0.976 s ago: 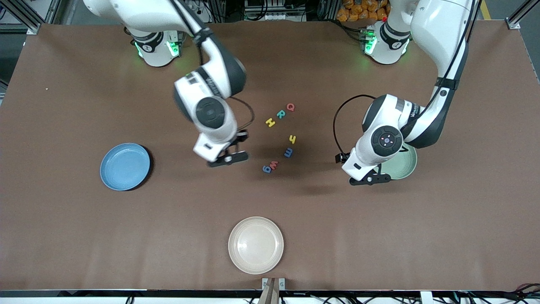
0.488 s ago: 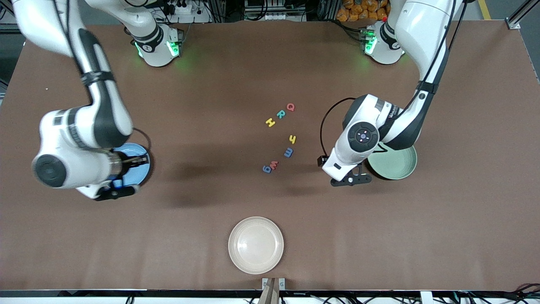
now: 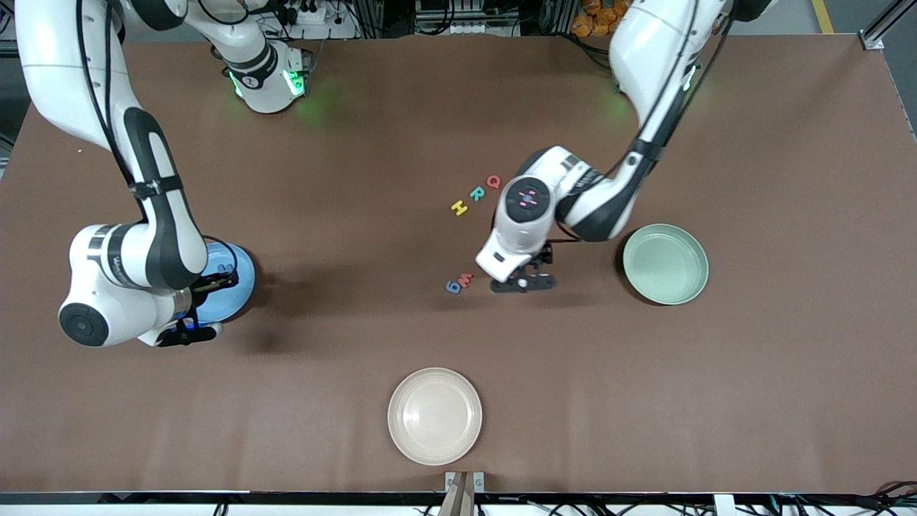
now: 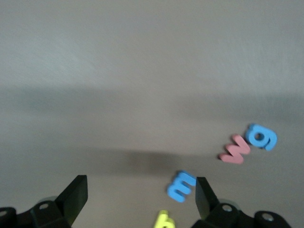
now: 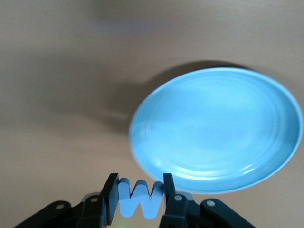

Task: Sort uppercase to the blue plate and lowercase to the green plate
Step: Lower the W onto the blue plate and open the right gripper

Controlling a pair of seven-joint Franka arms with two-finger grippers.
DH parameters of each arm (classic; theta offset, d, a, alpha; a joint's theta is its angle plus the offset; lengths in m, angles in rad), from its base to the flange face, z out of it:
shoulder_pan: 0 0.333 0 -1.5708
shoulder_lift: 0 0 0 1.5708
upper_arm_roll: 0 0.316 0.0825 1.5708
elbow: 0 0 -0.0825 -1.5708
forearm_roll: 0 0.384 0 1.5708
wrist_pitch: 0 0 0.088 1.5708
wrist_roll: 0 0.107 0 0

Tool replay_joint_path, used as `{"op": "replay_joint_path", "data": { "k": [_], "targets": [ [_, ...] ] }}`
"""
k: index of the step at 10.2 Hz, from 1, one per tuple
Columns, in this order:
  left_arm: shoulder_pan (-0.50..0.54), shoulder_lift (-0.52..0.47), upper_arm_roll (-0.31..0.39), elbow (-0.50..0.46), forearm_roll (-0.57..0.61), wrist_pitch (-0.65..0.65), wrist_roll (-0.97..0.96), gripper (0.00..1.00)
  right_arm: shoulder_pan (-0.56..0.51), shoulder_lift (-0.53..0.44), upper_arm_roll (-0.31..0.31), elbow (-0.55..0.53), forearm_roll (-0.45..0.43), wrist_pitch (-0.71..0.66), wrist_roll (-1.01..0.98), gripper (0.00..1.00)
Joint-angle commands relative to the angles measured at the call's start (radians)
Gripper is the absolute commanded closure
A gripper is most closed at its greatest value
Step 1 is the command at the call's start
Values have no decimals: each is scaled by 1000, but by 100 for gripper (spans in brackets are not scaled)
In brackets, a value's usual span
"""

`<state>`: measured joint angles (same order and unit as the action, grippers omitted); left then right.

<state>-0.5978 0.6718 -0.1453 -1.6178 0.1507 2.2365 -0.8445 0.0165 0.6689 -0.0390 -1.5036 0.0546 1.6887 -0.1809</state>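
Right gripper [image 5: 140, 199] clamps blue M [image 5: 140, 198] over the rim of blue plate [image 5: 218, 128]. Left gripper [image 4: 141, 199], jaws wide, hovers over blue m [image 4: 181, 185] near green plate [image 3: 665, 264].

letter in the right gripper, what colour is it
Blue: the M, clamped in the right gripper; the right wrist view shows it best.

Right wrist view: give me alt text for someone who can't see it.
The right gripper is shut on a blue M, held between its two black fingers just over the rim of the blue plate. The plate sits empty on the brown table.
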Motion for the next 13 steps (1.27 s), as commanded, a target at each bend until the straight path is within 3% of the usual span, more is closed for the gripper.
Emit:
{"op": "replay_joint_path", "data": {
  "k": [1, 2, 3, 7, 9, 12, 13],
  "targets": [
    [-81, 52, 7, 19, 70, 15, -80, 0, -84, 40, 21, 13, -19, 37, -102, 76],
    [-94, 52, 6, 18, 64, 15, -82, 0, -105, 43, 21, 13, -19, 52, -158, 46],
    [-106, 46, 4, -3, 66, 15, -79, 0, -112, 44, 21, 13, -19, 54, -184, 0],
    [-102, 35, 1, -65, 72, 32, -42, 0, -95, 20, 27, 37, -1, 16, -145, 0],
    [-91, 12, 1, -134, 72, 101, -13, 0, -61, 18, 28, 117, -1, -81, -39, 0],
    [-74, -15, -10, -165, 70, 106, 34, 0, -6, 11, 31, 213, -1, -186, 137, 0],
    [-41, -43, -34, -198, 64, 118, 54, 0, 20, -30, 30, 227, -2, -211, 194, 0]
  ]
}}
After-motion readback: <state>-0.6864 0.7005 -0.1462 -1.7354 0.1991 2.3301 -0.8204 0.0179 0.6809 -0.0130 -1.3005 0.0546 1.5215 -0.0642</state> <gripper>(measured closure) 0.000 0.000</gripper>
